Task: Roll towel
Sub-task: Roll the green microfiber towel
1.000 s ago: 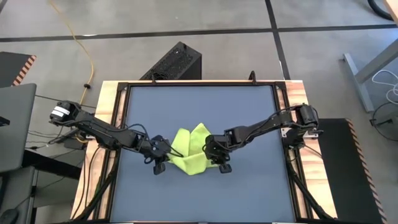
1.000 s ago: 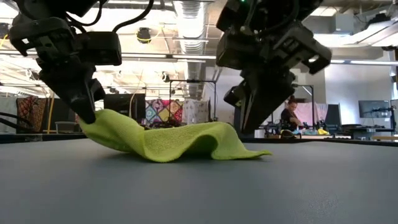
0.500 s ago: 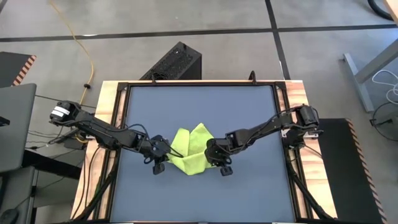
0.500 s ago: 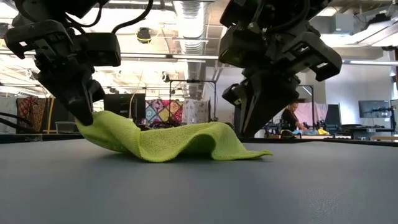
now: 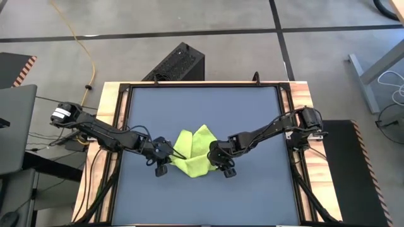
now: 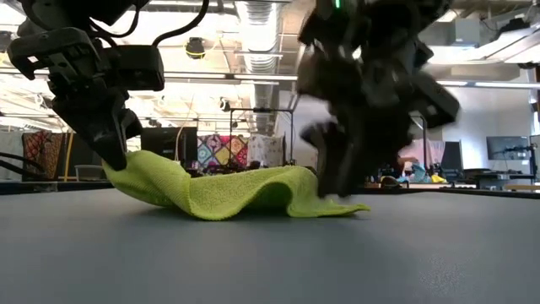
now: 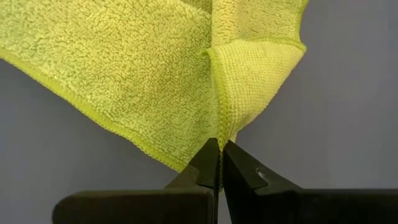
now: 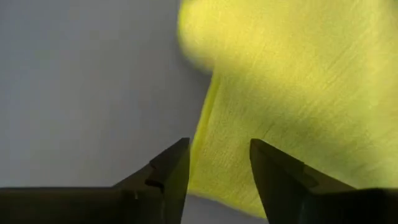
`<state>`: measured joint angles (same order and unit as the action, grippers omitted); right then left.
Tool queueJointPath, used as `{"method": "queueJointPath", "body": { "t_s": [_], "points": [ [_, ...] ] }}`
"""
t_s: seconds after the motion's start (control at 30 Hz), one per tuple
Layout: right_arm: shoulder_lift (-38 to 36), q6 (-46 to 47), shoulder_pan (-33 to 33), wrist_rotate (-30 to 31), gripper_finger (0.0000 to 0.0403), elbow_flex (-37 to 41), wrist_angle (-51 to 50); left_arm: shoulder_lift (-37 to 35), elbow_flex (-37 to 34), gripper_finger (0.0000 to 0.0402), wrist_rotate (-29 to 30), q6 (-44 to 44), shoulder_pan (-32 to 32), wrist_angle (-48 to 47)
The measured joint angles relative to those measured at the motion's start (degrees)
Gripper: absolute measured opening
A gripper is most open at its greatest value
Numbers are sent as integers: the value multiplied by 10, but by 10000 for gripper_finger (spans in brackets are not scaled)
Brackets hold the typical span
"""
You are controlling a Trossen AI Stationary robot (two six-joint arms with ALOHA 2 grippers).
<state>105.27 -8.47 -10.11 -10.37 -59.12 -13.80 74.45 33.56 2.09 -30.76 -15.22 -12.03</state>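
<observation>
Lime towel pinched by left claw — right claw spread over its edge

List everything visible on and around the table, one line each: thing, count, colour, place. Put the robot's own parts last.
towel: one, lime yellow-green, crumpled at the middle of the table, one edge lifted.
table: one, dark blue-grey top in a wooden frame, centre of the high view.
black perforated box: one, on the floor beyond the table's far edge.
yellow cable: one, trailing across the floor at far left.
person: one, dark clothing, far back in the room in the low view.
left gripper: one, dark, fingers shut on the towel's left edge, holding it off the table.
right gripper: one, dark, fingers open, straddling the towel's right edge.
</observation>
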Motion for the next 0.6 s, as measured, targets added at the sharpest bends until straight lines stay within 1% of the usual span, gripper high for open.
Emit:
{"method": "queueJointPath", "body": {
  "t_s": [0.07, 0.13, 0.2, 0.3, 0.33, 0.37, 0.43, 0.53, 0.6],
  "points": [
    [14, 15, -1, -4, 182, 9, 12, 0, 0, 0, 2, 0, 0, -2],
    [28, 35, -3, -7, 159, 22, 20, 0, 0, 0, 2, -4, 0, -3],
    [33, 70, -2, -2, 118, 25, 14, 0, 0, 0, 2, -5, 0, -2],
    [24, 104, 3, -13, 34, 26, -22, 0, 0, 0, 3, -6, 0, 1],
    [16, 106, 5, -21, 21, 26, -43, 0, 0, 0, 6, -6, 0, 0],
    [5, 107, 4, -29, 18, 28, -63, 0, 0, 0, 9, -6, 0, 1],
    [-18, 107, 5, -46, 27, 29, -101, 0, 0, 0, 13, -6, 0, 0],
    [-51, 107, 3, -48, 34, 32, -175, 0, 0, 0, 19, -7, 1, 0],
    [-71, 115, 1, -45, 26, 32, -226, 0, 1, 0, 21, -13, 1, -1]
  ]
}}
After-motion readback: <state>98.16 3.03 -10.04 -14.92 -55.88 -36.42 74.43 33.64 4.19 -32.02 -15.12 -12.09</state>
